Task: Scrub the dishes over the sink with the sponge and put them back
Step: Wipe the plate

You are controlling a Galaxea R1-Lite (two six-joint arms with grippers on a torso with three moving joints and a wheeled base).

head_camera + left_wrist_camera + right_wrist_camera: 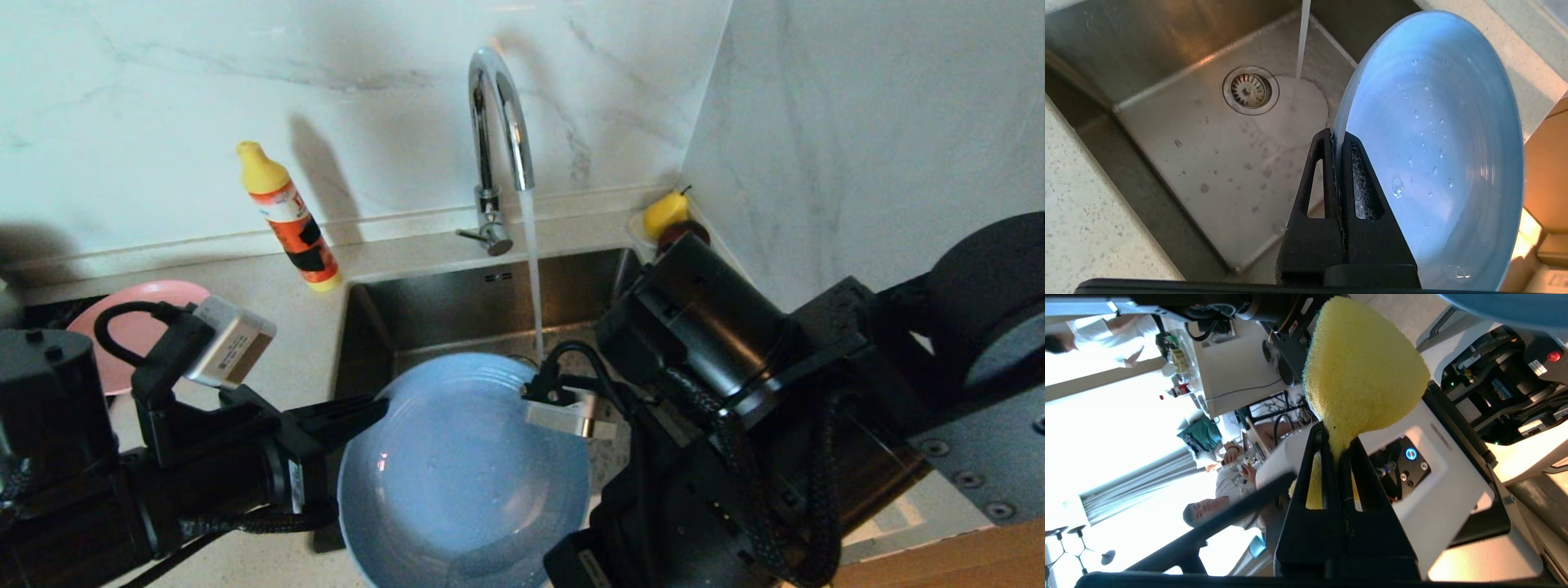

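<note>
Blue and glossy, the light blue round plate (1433,134) hung over the sink (424,306), beside the running stream from the tap (498,106), pinched at its rim by my left gripper (1336,141). Beads of water dotted its smooth glaze, so I judged that thin edge could slide out of such a narrow bite and drop into the steel basin. My right gripper (1337,441), at the sink's near right corner, was squeezed shut on the sponge (1361,367), soft porous yellow foam bulging above the jaws. Aimed away from the plate, it risked scrubbing nothing.
</note>
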